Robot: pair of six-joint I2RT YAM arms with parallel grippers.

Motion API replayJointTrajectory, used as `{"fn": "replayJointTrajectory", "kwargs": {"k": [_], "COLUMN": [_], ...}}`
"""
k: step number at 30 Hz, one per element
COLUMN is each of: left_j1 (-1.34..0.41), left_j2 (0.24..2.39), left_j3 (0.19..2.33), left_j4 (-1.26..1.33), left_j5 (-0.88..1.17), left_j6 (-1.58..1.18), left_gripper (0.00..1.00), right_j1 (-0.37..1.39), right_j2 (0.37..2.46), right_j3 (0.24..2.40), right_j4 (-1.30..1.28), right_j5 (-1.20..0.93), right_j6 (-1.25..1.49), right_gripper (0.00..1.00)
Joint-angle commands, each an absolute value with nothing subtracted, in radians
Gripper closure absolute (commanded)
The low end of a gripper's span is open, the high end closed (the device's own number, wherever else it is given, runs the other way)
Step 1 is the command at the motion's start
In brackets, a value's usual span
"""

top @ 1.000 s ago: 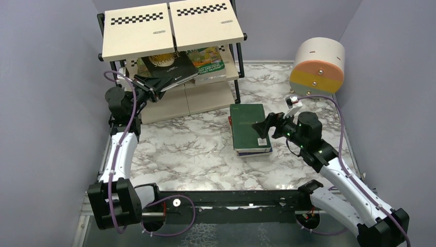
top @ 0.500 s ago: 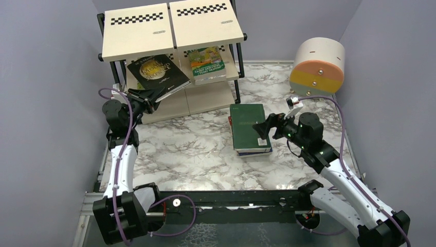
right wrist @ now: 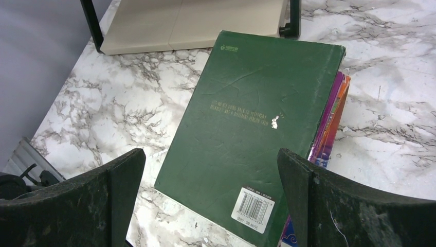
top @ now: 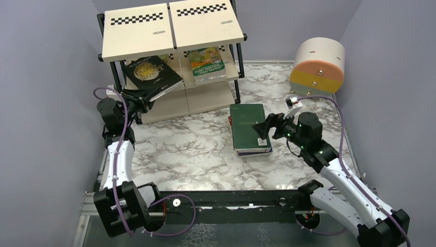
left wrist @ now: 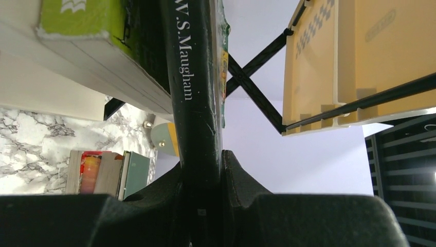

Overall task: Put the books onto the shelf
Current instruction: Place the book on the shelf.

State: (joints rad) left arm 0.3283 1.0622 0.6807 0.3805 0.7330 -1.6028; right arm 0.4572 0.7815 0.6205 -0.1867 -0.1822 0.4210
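My left claw (left wrist: 203, 167) is clamped on the spine edge of the black book (left wrist: 198, 77), which slants away from my fingers over the middle board of the shelf (top: 172, 31). My right claw (right wrist: 211, 170) stands spread wide just above the dark green book (right wrist: 257, 118), which tops the stack on the table (top: 195, 149).

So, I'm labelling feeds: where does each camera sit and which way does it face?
Top external: high behind the robot, looking down on marbled table, black-framed beige shelf, left arm, right arm.
Left wrist: on left arm, looking roughly level past shut left fingers along spine of black paperback book.
Right wrist: on right arm, looking down between open right fingers at dark green rectangular book.
Shared: all three show that green book.
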Motion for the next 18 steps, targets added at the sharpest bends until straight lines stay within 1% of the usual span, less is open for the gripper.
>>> {"fn": "replayJointTrajectory", "kwargs": {"k": [1, 18], "left_j1": [0.339, 0.345], "left_j2": [1.077, 1.150], "left_j3": [0.759, 0.771], "left_j4": [0.530, 0.597], "left_j5": [0.803, 0.910], "left_j6": [-1.576, -1.494], "left_gripper": [1.00, 1.00], "right_j1": [0.462, 0.463], "right_j2": [0.788, 0.805], "right_j3": [0.618, 0.607], "right_j4": [-0.178, -0.163], "right_j5": [-0.193, -0.196], "right_j6": [0.416, 0.425], "right_gripper": [0.02, 0.02]}}
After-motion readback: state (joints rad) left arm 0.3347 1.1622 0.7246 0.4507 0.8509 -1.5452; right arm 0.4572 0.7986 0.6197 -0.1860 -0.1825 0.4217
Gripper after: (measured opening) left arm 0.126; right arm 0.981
